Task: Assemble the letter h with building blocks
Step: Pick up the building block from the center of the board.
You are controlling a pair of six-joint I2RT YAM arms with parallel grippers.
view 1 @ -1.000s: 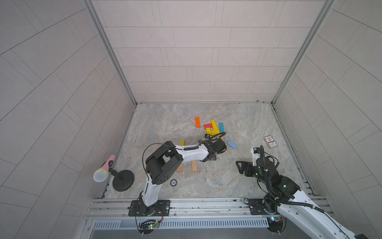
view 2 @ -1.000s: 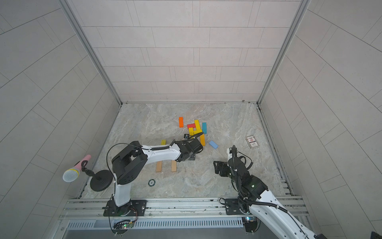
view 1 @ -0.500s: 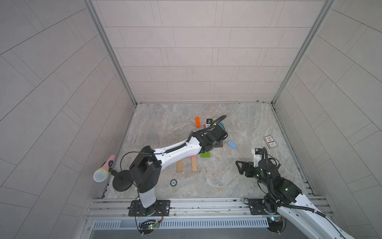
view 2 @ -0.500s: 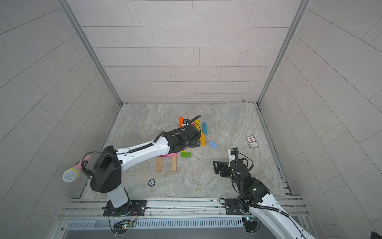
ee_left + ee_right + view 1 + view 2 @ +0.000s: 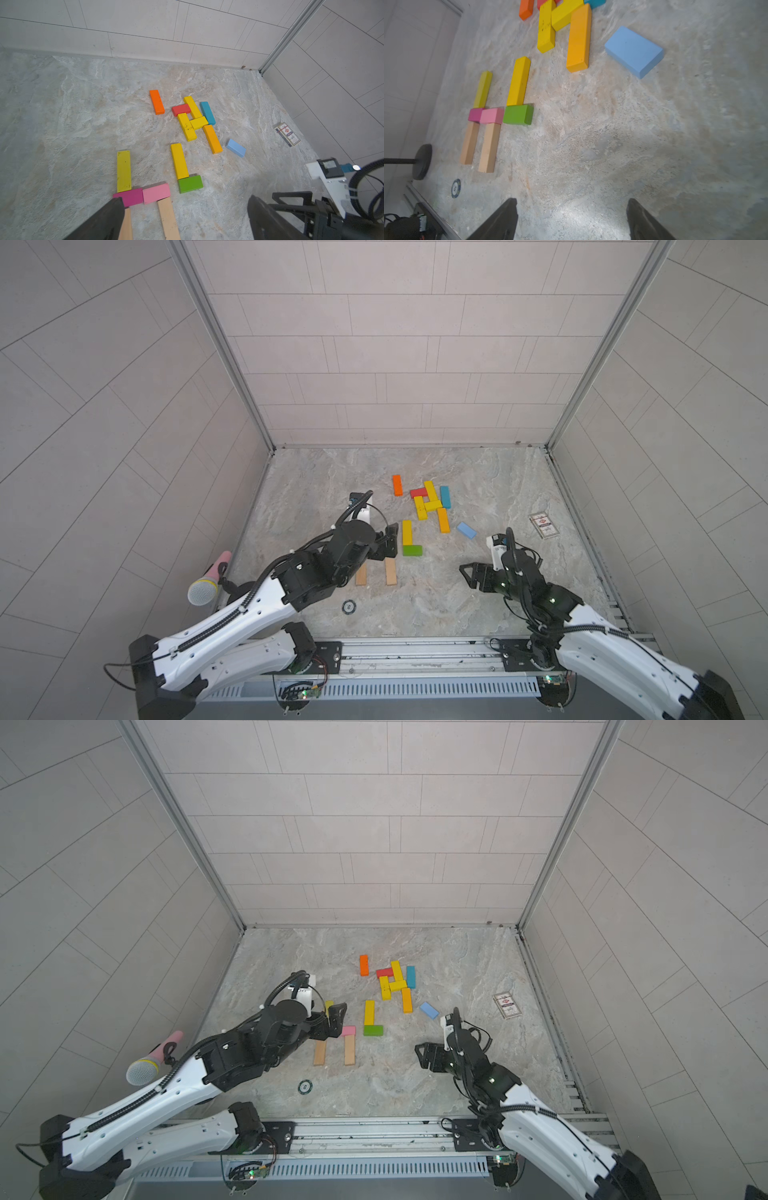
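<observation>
While both arms are hanging over the marble floor [image 5: 415,614], I am reading the left gripper [image 5: 182,220] as open. Its dark fingers are standing wide apart above the near ends of two plain wood bars [image 5: 168,218] and are gripping nothing. Those bars are lying parallel, their far ends butting against a magenta block [image 5: 128,196] and a pink block [image 5: 156,192], which are sitting edge to edge. An olive-yellow bar [image 5: 124,170] is running away from the magenta block's far edge, touching it. Just beside the pink block, a green block [image 5: 190,184] is lying with a yellow bar [image 5: 179,161] meeting its far edge.

Farther toward the back wall, the spare building blocks are crowding together. An orange bar [image 5: 156,101] is lying a little apart from a red block [image 5: 180,109], a teal bar [image 5: 207,112] and an amber bar [image 5: 212,138], which are packing around more yellow pieces. A light blue block [image 5: 235,147] is lying alone beside the amber bar.

The right gripper [image 5: 571,220] is likewise hanging open, with nothing between its fingers. It is hovering over a bare stretch of marble that is running up to the green block.

A printed card [image 5: 544,525] is lying close to the right wall's edge. A round token [image 5: 349,606] is sitting in front of the wood bars. A microphone [image 5: 205,585] is leaning in at the left wall.
</observation>
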